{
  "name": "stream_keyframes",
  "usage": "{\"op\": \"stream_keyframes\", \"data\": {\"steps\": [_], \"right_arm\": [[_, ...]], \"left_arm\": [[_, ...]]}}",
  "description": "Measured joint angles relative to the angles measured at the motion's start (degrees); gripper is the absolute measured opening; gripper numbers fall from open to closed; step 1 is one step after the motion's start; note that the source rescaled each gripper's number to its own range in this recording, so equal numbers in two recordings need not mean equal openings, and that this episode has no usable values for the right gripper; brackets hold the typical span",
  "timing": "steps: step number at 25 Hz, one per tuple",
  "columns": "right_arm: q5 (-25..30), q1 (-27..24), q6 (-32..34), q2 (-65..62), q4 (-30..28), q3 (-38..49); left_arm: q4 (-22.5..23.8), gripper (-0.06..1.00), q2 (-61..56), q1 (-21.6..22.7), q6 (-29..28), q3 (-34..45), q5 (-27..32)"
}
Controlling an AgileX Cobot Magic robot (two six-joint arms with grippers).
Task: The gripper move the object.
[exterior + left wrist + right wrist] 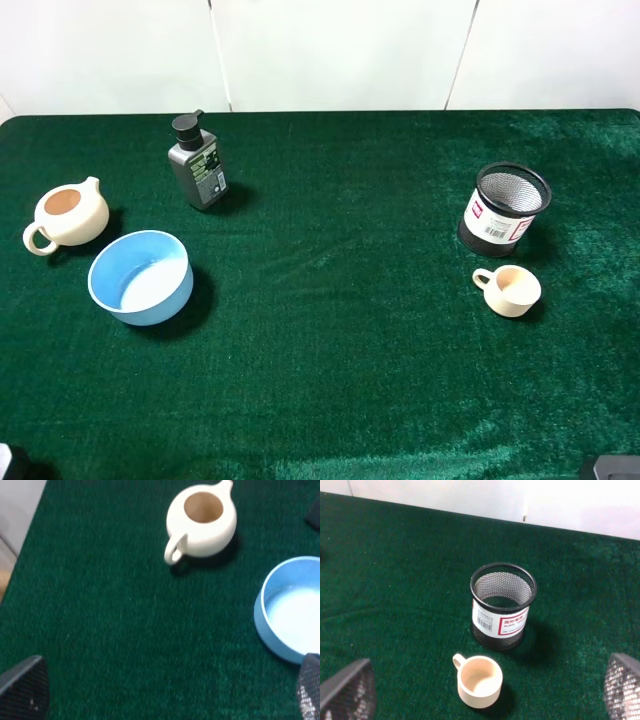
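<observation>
Mesh cup [503,606] label – barcode, red box; bottle [199,165] label unreadable.

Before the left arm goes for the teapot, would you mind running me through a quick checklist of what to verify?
1. Teapot upright on the green cloth: ok.
2. Teapot has no lid that could fall off: ok, the mouth is open and brownish inside.
3. Left pincer open and empty, fingertips wide apart at the wrist view's edges: ok.
4. Clear cloth between left pincer and teapot: ok.
5. Room around the teapot: ok; the blue bowl sits close beside it but apart, and the dark pump bottle stands farther off.
6. Loop handle reachable, turned toward the camera in the left wrist view: ok.
</observation>
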Motion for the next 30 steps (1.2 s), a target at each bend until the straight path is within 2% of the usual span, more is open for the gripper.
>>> {"op": "stream_keyframes", "data": {"steps": [7, 11, 30], "right_arm": [[0.0, 0.0, 0.0, 0.0, 0.0, 0.0], [0.0, 0.0, 0.0, 0.0, 0.0, 0.0], [0.0, 0.0, 0.0, 0.0, 0.0, 0.0]], "left_arm": [[-0.3, 1.00, -7.4, 0.0, 0.3, 0.0, 0.1], [-1.5, 1.00, -7.7, 0.0, 1.4, 0.0, 0.3], [-1.5, 1.00, -7.7, 0.0, 1.6, 0.0, 0.3]]}}
